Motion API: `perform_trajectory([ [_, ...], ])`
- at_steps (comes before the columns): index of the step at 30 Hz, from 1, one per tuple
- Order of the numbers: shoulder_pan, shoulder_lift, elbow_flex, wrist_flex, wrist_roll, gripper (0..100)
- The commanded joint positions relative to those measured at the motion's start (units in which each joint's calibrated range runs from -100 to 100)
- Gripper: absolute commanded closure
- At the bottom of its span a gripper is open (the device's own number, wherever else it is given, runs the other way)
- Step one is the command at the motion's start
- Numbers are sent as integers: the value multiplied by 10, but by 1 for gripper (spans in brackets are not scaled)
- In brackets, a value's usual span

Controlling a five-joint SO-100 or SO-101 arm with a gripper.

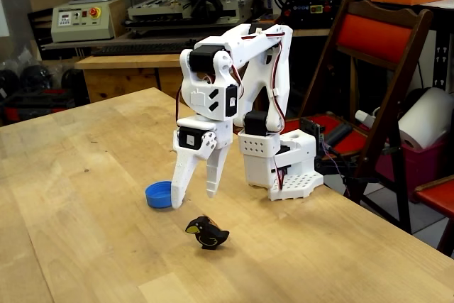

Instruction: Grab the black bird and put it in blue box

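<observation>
Black with a yellow beak and yellow wing marks, the bird figurine (pixel 207 233) stands upright on the pale wooden table (pixel 78 196), its beak pointing to the left of the fixed view. Its underside and how it rests on the wood are hard to make out.

The white gripper (pixel 194 199) hangs just above and behind the bird, a little to its left, with clear air between them. Its 2 fingers point downward and are spread apart, with nothing between them and nothing touched.

The blue box (pixel 159 194), a shallow round dish, sits on the table just left of the gripper; the longer finger's tip (pixel 176 201) overlaps the dish's right rim in this view, so that edge is partly hidden, and whether they touch cannot be told.

Behind, the white arm base (pixel 282 164) stands near the table's right edge, beside a red folding chair (pixel 376 40).
</observation>
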State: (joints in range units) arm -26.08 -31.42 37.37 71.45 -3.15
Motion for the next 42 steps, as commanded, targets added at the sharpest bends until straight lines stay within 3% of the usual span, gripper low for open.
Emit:
perform_trajectory([
  [1,1,-66,-3,2,-3,65],
  [6,-1,-132,11,2,-3,65],
  [17,1,-199,217,-6,-3,65],
  [27,-5,-197,220,-11,-3,65],
  [42,-5,-195,229,-122,-2,65],
])
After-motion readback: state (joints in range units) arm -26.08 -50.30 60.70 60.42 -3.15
